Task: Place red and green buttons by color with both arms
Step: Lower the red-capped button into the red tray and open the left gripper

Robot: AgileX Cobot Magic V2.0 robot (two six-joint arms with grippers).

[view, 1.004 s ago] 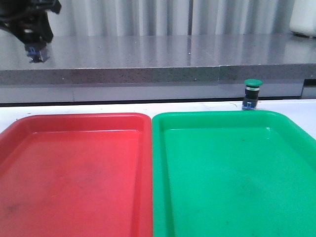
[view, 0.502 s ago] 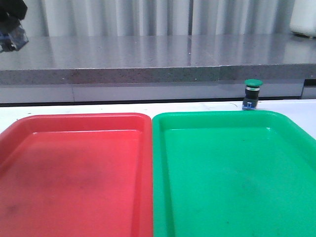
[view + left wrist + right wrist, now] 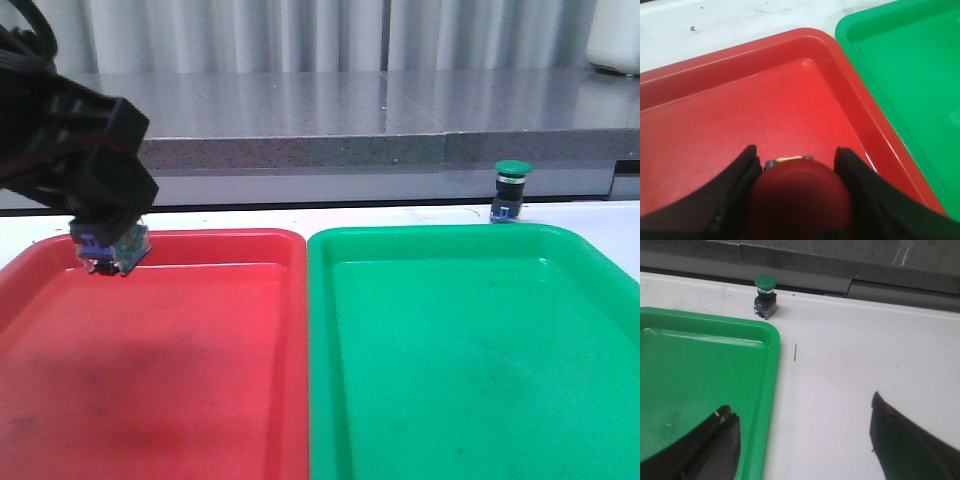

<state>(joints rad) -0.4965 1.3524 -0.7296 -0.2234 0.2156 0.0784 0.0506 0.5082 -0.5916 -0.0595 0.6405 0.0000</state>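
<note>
My left gripper (image 3: 108, 240) is shut on the red button, its blue-clear base (image 3: 112, 250) showing below the fingers, just above the far left part of the red tray (image 3: 200, 238). In the left wrist view the red cap (image 3: 799, 200) fills the gap between the two black fingers (image 3: 735, 180), over the red tray floor (image 3: 740, 115). The green button (image 3: 510, 190) stands upright on the white table behind the green tray (image 3: 450, 235); it also shows in the right wrist view (image 3: 764, 289). My right gripper (image 3: 802, 435) is open and empty over the green tray's edge (image 3: 772, 365); it is out of the front view.
A grey stone ledge (image 3: 300, 150) runs along the back of the table. The two trays lie side by side, touching, red on the left, green on the right. White table surface (image 3: 850, 355) lies to the right of the green tray.
My left arm came down from the upper left with the red button and now holds it low over the far left of the red tray. The green button has not moved.
</note>
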